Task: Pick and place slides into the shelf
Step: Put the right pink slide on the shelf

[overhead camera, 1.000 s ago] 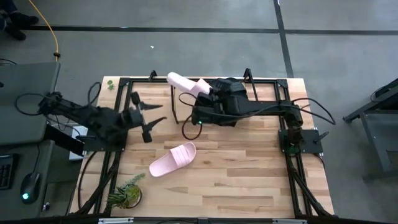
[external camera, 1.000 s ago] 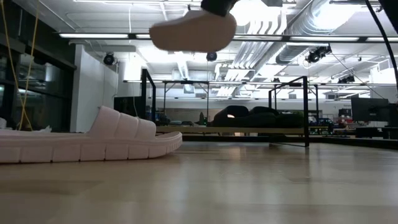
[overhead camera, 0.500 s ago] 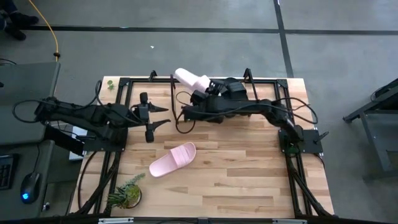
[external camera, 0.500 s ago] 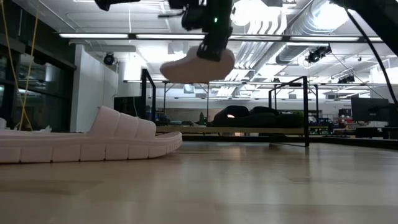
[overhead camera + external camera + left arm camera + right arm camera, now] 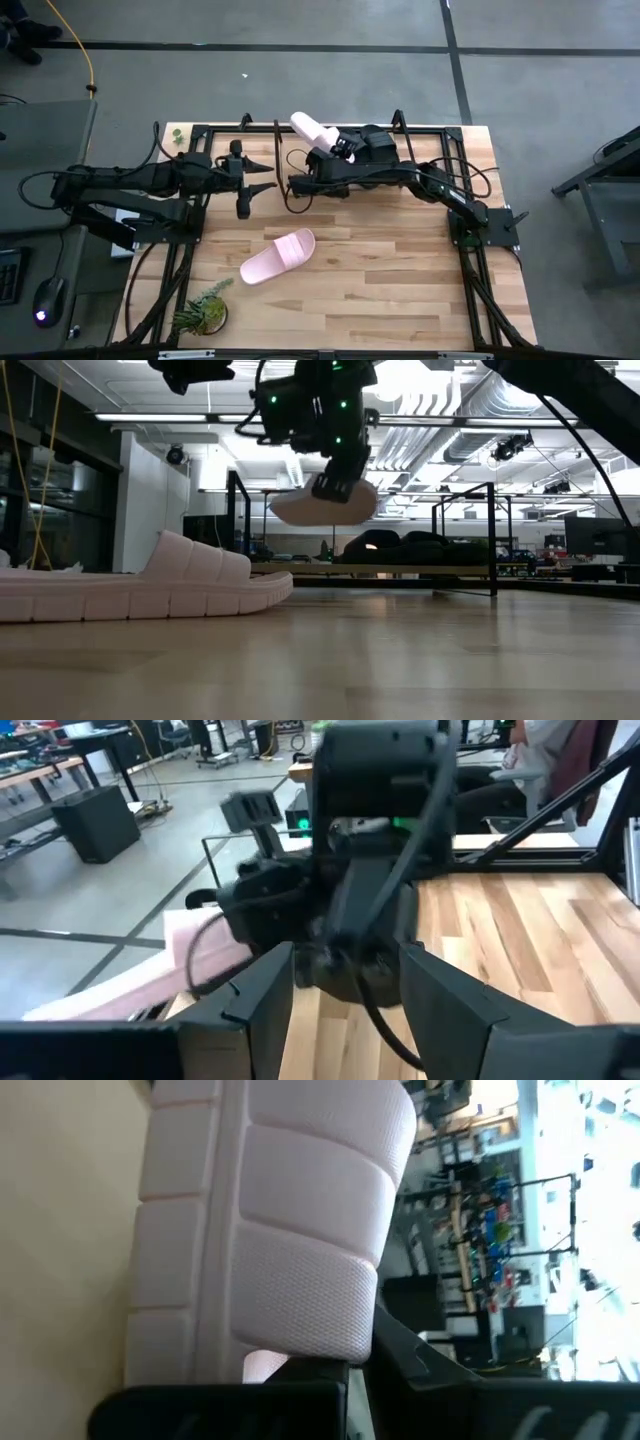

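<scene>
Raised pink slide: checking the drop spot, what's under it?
The pink slide in the right hand hangs over the shelf; black slides lie there.

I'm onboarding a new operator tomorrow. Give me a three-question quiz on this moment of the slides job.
1. True or false: the right claw holds a pale pink foam slide in the air over the low black metal shelf with a wooden board.
2. How many pale pink slides lie loose on the light wooden table?
3. Multiple choice: the left claw is A) open and empty beside the shelf, B) shut on a black slide, C) gripping the small green plant.

Key: 1. True. 2. One, the second pale pink slide near the table's middle. 3. A.
</scene>
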`<state>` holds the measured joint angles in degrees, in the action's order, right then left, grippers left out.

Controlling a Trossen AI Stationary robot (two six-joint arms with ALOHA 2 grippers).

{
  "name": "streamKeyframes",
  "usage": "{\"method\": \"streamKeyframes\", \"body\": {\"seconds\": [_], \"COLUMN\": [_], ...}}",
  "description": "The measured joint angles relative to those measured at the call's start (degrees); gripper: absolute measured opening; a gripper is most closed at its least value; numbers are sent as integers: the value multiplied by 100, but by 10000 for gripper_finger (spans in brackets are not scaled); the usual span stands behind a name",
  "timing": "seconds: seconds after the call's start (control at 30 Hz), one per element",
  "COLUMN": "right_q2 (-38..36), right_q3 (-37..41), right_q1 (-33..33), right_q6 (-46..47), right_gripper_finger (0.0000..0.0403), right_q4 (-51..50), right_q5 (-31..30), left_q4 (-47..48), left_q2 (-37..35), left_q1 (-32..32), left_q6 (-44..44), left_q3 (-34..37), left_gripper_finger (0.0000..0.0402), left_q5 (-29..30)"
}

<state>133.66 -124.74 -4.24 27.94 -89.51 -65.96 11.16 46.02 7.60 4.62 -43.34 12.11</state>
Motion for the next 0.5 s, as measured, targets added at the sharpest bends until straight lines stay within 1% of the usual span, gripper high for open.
{"method": "streamKeyframes", "body": {"seconds": [0.2,0.5], "right_q2": [156,189], "right_q3": [1,0], "right_q1": [143,479], "right_q6": [371,810], "right_gripper_finger": [0,0], "right_q4": [-29,-49], "right_q5": [323,466], "left_q4": [129,199], "left_q2": [-2,-2], "left_q1": [198,216], "left_q6": [0,-41], "left_q3": [1,1], "left_gripper_finger": [167,168], "left_q5": [-150,-164]}}
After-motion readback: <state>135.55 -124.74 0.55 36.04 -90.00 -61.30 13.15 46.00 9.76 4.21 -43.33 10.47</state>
